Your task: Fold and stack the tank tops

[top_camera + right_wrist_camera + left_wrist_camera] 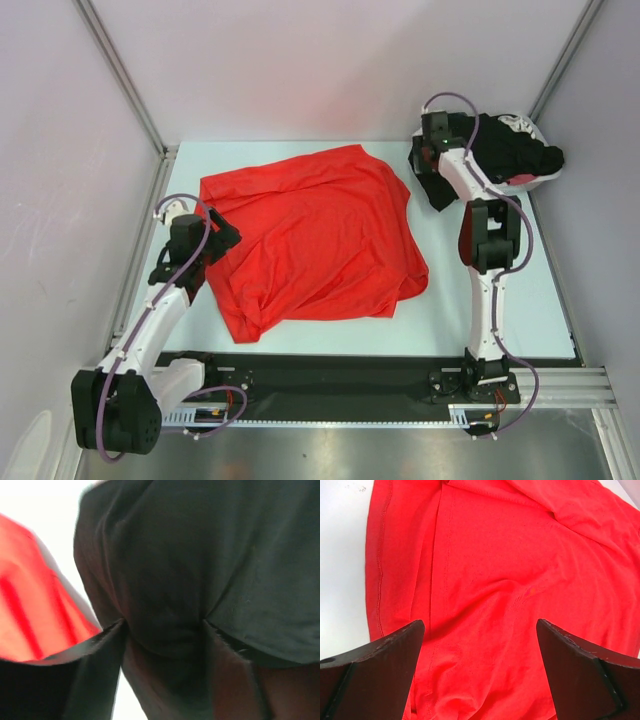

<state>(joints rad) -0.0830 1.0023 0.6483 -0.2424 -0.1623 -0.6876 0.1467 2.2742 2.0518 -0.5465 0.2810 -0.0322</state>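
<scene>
The right gripper (164, 622) is closing on a bunched fold of the black tank top (200, 555), something only its wrist view shows. Overhead, that garment spills from a white basket (528, 124) at the far right corner of the table (530, 300). The left gripper (480, 622) hangs spread wide over the seamed left edge of the red tank top (520, 555), which lies rumpled mid-table.

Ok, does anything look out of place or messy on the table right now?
Yes. The bright red fabric tank top lies rumpled, not flat, its near edge bunched and folded over. The black fabric tank top hangs half out of the white plastic basket at the far right corner, bunched between the right gripper's closing fingers.
</scene>
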